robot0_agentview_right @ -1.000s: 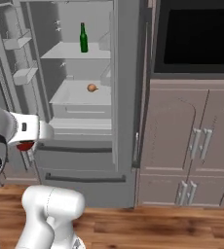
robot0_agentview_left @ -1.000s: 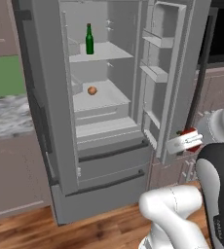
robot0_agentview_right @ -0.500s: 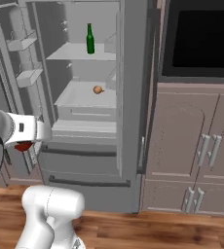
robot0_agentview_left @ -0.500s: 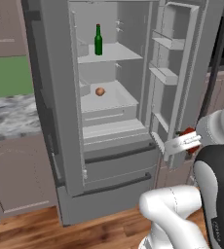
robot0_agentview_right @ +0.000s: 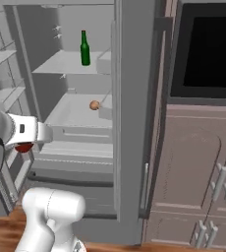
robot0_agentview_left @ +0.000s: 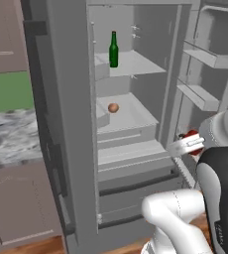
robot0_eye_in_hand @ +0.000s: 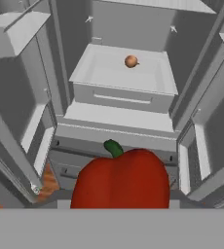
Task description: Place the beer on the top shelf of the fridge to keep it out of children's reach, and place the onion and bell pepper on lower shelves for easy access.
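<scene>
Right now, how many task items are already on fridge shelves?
2. The beer stands on the top shelf; the onion sits on the tray-like shelf below. The bell pepper is outside, in the pincer.

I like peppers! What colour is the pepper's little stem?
The bell pepper is glossy red, and its stem is green, clearest in the hand view.

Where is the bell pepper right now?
The bell pepper is in the gripper, outside the open fridge, low before its shelves.
</scene>
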